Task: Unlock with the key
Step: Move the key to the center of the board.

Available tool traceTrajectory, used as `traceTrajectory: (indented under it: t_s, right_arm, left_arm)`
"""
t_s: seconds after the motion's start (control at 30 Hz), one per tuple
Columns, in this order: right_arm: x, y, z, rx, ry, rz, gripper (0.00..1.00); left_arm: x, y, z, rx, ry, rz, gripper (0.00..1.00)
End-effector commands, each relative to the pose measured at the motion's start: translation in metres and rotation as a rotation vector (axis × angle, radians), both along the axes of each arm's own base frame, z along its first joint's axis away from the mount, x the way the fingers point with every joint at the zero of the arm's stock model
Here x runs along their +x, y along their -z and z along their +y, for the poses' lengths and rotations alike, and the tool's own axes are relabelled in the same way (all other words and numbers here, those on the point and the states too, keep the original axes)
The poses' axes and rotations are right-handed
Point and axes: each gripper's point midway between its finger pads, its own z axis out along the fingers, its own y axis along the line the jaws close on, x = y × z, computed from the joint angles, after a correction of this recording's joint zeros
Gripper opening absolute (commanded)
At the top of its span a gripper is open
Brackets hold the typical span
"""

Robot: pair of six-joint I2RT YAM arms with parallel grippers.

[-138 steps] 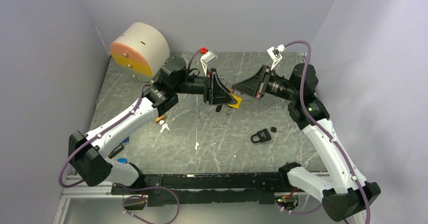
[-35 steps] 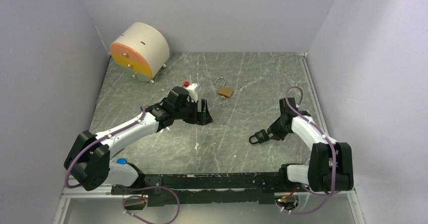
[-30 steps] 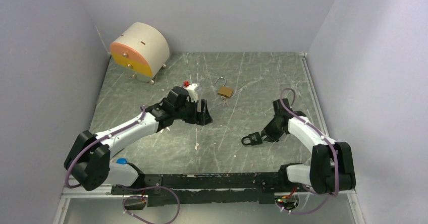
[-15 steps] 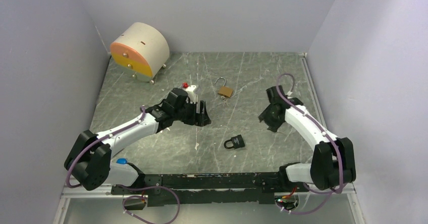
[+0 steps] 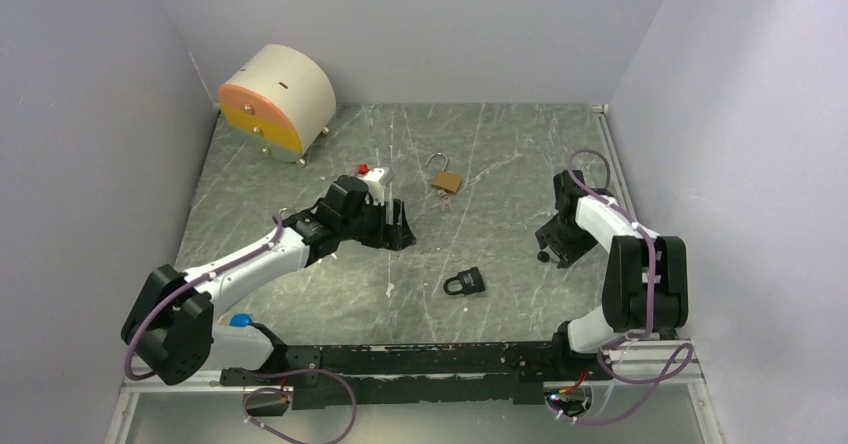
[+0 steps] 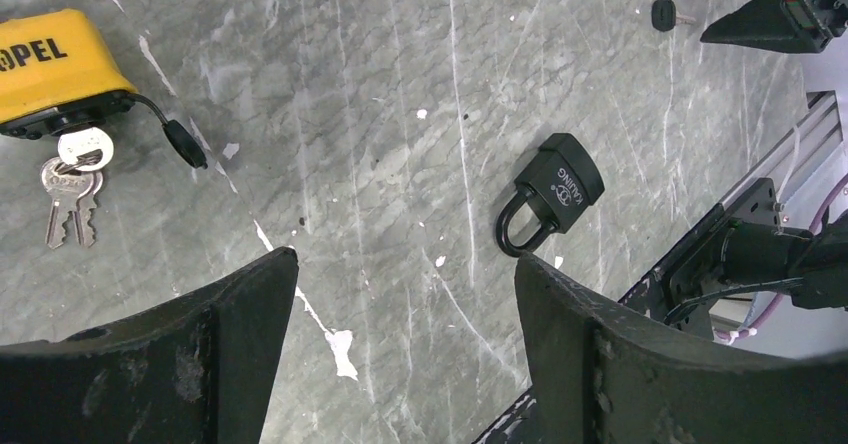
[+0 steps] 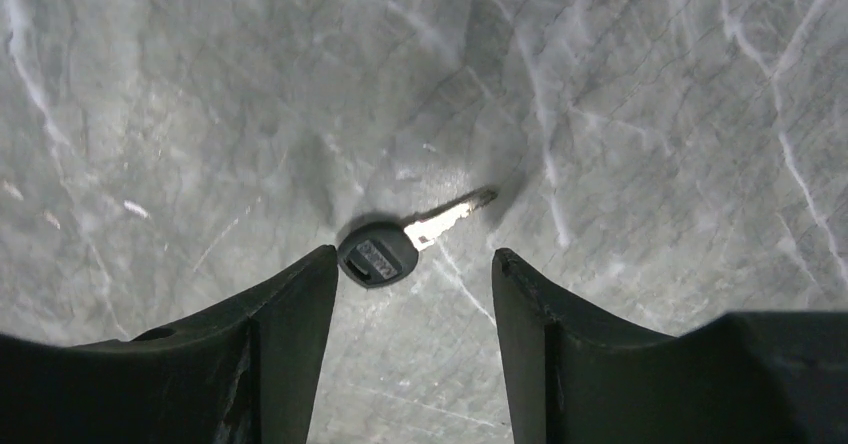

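Straddling key (image 7: 400, 242), right gripper (image 7: 412, 256) spread, empty; key's long axis diagonal in wrist view, blade up-right.

We see soft, even overhead light and sharp detail. The marbled table (image 5: 500, 154) gleams faintly; under the right wrist camera, the key (image 7: 395, 247) lies in dim shadow.

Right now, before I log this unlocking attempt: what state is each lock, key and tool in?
Black padlock: shackle shut, lying flat.
Brass padlock: shackle looks open.
Yellow padlock: key bunch at keyhole.
Black-headed key: lying loose, ungripped.
Left tool: open, empty.
Right tool: open, straddling key.
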Motion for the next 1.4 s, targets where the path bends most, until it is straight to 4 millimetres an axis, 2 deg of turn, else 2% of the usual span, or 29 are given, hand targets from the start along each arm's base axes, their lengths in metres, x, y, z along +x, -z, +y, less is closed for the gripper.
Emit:
traceTrajectory:
  t_s: [0.0,0.13,0.3,0.47,0.53,0.77,0.93,1.0,1.1,1.17,1.37]
  right_arm:
    - [0.03,-0.01,-0.011,-0.02,0.006,-0.071,0.6]
    - [0.028,0.002,-0.003,0.025,-0.006,-0.032,0.57]
    - [0.013,0.022,0.007,0.081,-0.007,0.026,0.51]
    - [-0.009,0.027,0.013,0.109,-0.049,0.078,0.34]
    - [-0.021,0.027,0.013,0.108,-0.072,0.096,0.31]
    - [-0.047,0.026,0.03,0.151,-0.286,0.117,0.31]
    - [-0.041,0.017,0.042,0.163,-0.465,0.081,0.32]
    - [-0.042,0.013,0.035,0.125,-0.453,0.103,0.34]
    - [-0.048,0.012,0.027,0.086,-0.398,0.155,0.48]
    - [-0.05,0.014,0.029,0.096,-0.374,0.149,0.53]
    - [-0.052,0.022,0.046,0.145,-0.391,0.142,0.49]
  left_arm:
    - [0.005,-0.01,0.0,-0.019,-0.008,-0.046,0.83]
    - [0.005,-0.008,-0.001,-0.019,-0.004,-0.037,0.83]
    - [0.005,-0.008,0.0,-0.021,-0.01,-0.037,0.83]
    - [0.005,-0.009,0.001,-0.02,-0.012,-0.043,0.83]
    - [0.005,-0.009,0.0,-0.024,-0.013,-0.043,0.83]
    - [0.005,-0.007,-0.002,-0.028,-0.008,-0.031,0.83]
    - [0.005,-0.006,-0.002,-0.031,-0.006,-0.028,0.83]
    - [0.005,-0.007,-0.003,-0.033,-0.008,-0.03,0.83]
    - [0.005,-0.007,-0.003,-0.037,-0.005,-0.028,0.83]
    - [0.004,-0.007,-0.003,-0.041,-0.004,-0.028,0.83]
    - [0.004,-0.009,-0.002,-0.042,-0.009,-0.035,0.84]
